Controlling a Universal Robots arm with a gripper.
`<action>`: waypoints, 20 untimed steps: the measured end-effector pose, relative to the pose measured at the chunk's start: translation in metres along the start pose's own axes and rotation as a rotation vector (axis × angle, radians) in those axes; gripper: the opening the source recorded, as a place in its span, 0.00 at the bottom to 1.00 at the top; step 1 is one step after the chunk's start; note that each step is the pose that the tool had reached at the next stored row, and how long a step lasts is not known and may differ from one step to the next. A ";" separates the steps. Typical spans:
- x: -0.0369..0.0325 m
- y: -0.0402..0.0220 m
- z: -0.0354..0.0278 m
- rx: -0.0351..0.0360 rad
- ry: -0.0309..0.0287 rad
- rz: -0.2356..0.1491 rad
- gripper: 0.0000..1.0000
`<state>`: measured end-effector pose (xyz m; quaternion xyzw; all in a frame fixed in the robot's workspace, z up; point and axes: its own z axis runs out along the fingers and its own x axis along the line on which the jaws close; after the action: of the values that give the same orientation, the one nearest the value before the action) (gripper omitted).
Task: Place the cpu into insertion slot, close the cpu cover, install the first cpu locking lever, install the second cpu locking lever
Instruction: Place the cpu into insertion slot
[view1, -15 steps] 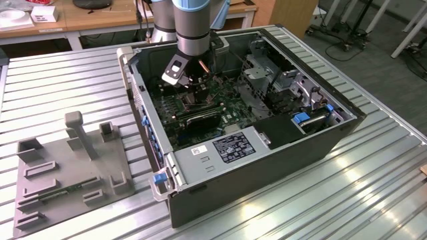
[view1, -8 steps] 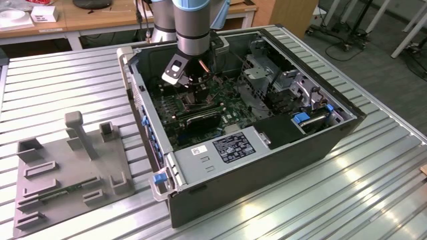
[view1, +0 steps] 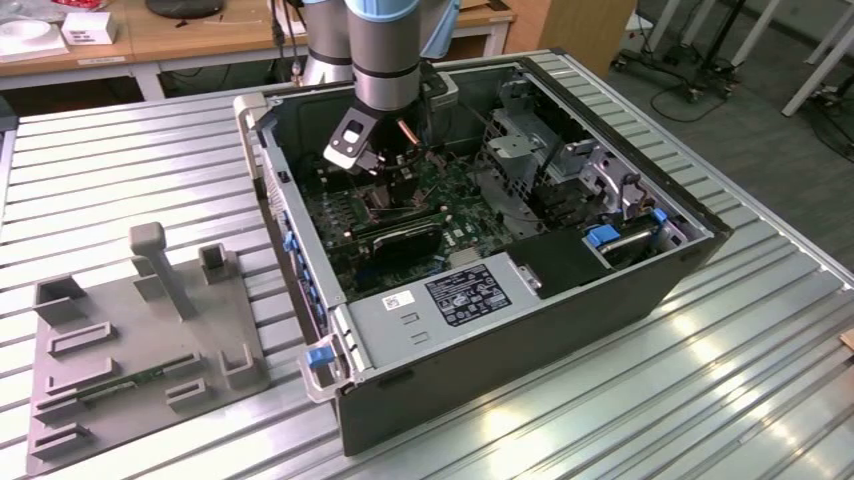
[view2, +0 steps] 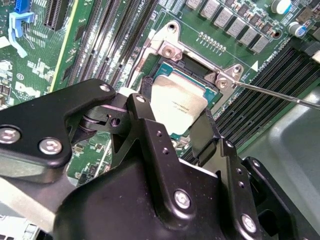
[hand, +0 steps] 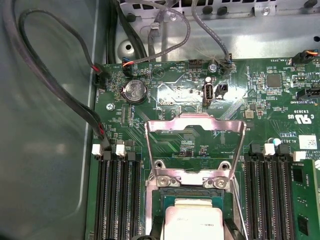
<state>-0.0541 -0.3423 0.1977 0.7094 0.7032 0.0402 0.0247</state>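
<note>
- The claw (view2: 172, 114) grips the chip (view2: 179, 102) by two opposite edges.
- The chip is at the socket (view2: 165, 67); I cannot tell whether it is fully seated.
- The cover (hand: 195, 120) is swung open.

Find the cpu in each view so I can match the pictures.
Exterior view: too small to pick out; the gripper hangs over that part of the board.
Second wrist view: cpu at the slot, partly behind the black gripper.
First wrist view: cpu between two banks of memory slots.
Shared landmark: the memory slots, flanking the slot in both wrist views.
</note>
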 end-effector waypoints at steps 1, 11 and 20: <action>0.0000 0.0000 0.0000 0.0001 -0.0002 0.000 0.54; 0.0000 0.0000 0.0000 -0.0001 -0.0094 -0.001 0.54; 0.0001 -0.0001 0.0016 -0.0001 -0.0016 0.000 0.54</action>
<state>-0.0541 -0.3422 0.1961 0.7094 0.7032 0.0396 0.0253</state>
